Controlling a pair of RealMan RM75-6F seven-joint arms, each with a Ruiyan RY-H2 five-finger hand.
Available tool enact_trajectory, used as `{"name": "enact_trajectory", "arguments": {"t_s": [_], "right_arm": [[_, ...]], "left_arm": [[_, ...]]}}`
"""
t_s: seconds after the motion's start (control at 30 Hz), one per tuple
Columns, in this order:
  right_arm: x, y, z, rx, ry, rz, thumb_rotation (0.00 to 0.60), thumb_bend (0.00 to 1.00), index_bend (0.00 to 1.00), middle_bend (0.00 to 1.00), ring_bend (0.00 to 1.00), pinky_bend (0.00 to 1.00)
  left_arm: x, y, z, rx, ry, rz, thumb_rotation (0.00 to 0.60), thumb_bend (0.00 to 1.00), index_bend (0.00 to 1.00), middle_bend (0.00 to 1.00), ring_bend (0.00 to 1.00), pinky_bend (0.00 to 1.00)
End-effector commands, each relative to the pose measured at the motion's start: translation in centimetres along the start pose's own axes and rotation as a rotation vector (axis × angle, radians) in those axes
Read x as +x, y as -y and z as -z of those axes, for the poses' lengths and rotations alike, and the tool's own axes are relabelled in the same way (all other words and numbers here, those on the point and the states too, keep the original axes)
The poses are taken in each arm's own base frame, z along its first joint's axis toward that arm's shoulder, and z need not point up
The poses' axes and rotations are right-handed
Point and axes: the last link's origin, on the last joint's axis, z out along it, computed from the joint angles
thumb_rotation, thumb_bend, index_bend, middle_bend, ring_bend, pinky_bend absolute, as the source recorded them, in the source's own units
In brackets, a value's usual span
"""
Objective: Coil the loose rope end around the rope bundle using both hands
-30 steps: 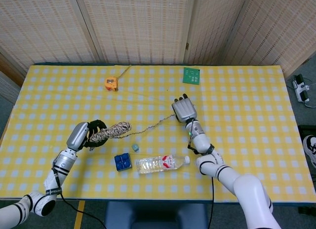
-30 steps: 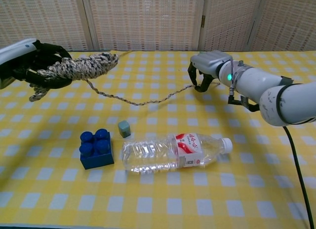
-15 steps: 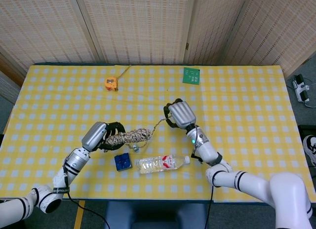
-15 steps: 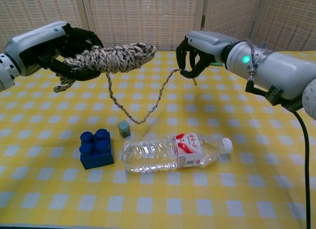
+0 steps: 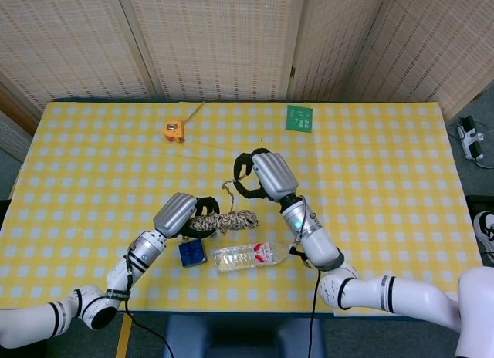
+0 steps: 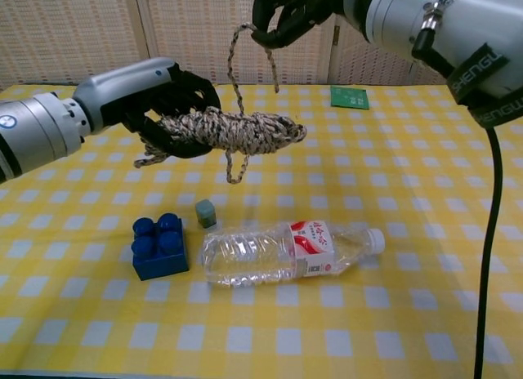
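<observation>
My left hand (image 6: 155, 101) (image 5: 184, 214) grips the left end of a speckled rope bundle (image 6: 233, 131) (image 5: 228, 221), holding it level in the air above the table. The loose rope end (image 6: 234, 93) (image 5: 228, 192) rises from the bundle to my right hand (image 6: 298, 11) (image 5: 258, 175), which pinches it high above the bundle. A short loop of the loose end hangs down below the bundle in the chest view.
Under the bundle lie a clear plastic bottle (image 6: 286, 251) (image 5: 251, 256), a blue toy brick (image 6: 158, 245) (image 5: 191, 252) and a small grey-green cube (image 6: 206, 212). A yellow tape measure (image 5: 174, 130) and a green card (image 5: 299, 117) sit toward the far side of the yellow checked tablecloth (image 5: 386, 165).
My right hand has lifted, and both hands have moved toward each other. The bundle shifted right and my right hand carried the rope end up over it, so the slack strand now stands nearly upright.
</observation>
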Motion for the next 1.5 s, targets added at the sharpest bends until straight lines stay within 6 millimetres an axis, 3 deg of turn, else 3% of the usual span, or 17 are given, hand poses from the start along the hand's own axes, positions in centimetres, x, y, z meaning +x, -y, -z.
{"name": "enact_trajectory", "arguments": {"t_s": [0.03, 0.33, 0.67, 0.87, 1.1, 1.33, 1.5], "right_arm": [[1.0, 1.0, 0.4, 0.02, -0.012, -0.073, 0.6, 0.56, 0.69, 0.51, 0.51, 0.32], [1.0, 2.3, 2.5, 0.092, 0.035, -0.127, 0.6, 0.57, 0.69, 0.51, 0.51, 0.32], [0.3, 2.3, 5.9, 0.162, 0.121, -0.151, 0.6, 0.58, 0.69, 0.51, 0.5, 0.32], [0.1, 0.3, 8.0, 0.154, 0.15, -0.146, 0.6, 0.6, 0.7, 0.51, 0.5, 0.32], [0.1, -2.6, 8.9, 0.096, 0.172, -0.115, 0.6, 0.61, 0.7, 0.52, 0.5, 0.32], [-0.3, -5.2, 8.4, 0.014, 0.183, -0.109, 0.6, 0.61, 0.71, 0.52, 0.5, 0.32], [0.0, -6.7, 7.3, -0.061, 0.17, -0.144, 0.6, 0.61, 0.71, 0.52, 0.5, 0.32]], "left_arm": [[-0.9, -0.7, -1.0, 0.065, -0.003, 0.032, 0.6, 0.66, 0.76, 0.75, 0.72, 0.8], [-1.4, -0.9, -2.3, 0.231, -0.03, 0.22, 0.6, 0.67, 0.76, 0.75, 0.73, 0.8], [-0.1, 0.0, -3.1, 0.381, -0.138, 0.547, 0.6, 0.69, 0.75, 0.75, 0.73, 0.8], [1.8, 1.2, -3.0, 0.436, -0.285, 0.717, 0.6, 0.7, 0.74, 0.75, 0.73, 0.8], [4.6, 2.3, -2.7, 0.461, -0.375, 0.904, 0.6, 0.7, 0.74, 0.75, 0.73, 0.8], [6.9, 2.2, -1.9, 0.415, -0.406, 0.996, 0.6, 0.7, 0.74, 0.75, 0.73, 0.8], [7.4, 1.2, -1.1, 0.349, -0.382, 1.025, 0.6, 0.7, 0.74, 0.75, 0.72, 0.8]]}}
